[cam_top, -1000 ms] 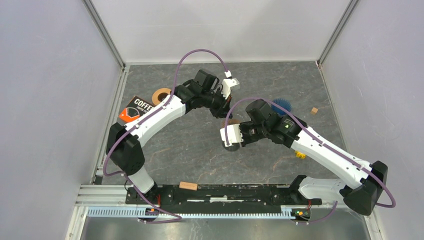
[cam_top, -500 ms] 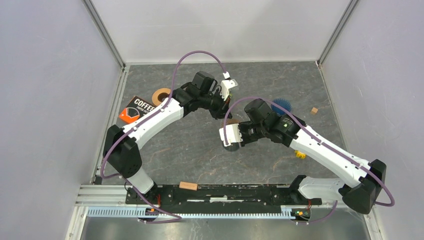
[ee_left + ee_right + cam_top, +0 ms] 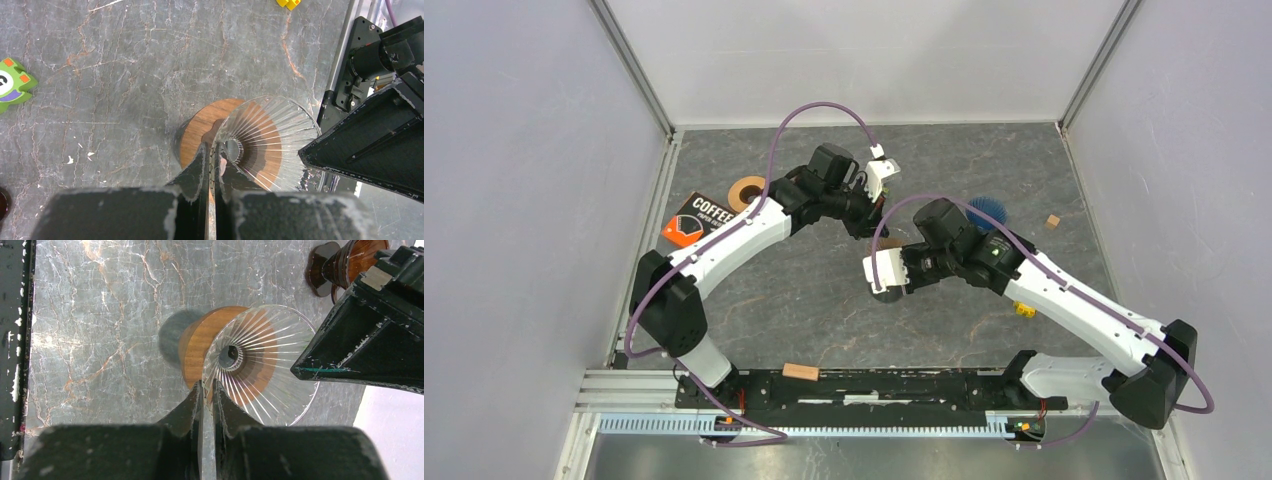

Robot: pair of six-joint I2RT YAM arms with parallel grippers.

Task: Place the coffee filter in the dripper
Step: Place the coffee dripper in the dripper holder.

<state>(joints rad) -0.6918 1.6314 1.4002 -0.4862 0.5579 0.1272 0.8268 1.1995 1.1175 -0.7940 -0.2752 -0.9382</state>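
The dripper [image 3: 265, 137] is a clear ribbed glass cone on a round wooden collar, empty inside. It also shows in the right wrist view [image 3: 260, 360]. My left gripper [image 3: 212, 150] is shut on its near rim. My right gripper [image 3: 206, 386] is shut on the rim from the other side. In the top view both grippers, left [image 3: 874, 225] and right [image 3: 886, 262], meet at the table's middle and hide the dripper. No loose coffee filter shows. A black and orange coffee filter pack [image 3: 694, 218] lies at the left.
A tape roll [image 3: 746, 190] lies beside the pack. A blue ribbed round thing [image 3: 986, 210], a small wooden cube [image 3: 1052, 221] and a yellow piece [image 3: 1024, 310] lie at the right. An amber glass thing [image 3: 345, 262] and a green toy [image 3: 12, 82] lie nearby.
The left wrist has shifted slightly left and back, and the right gripper slightly left. Both stay shut on the dripper.
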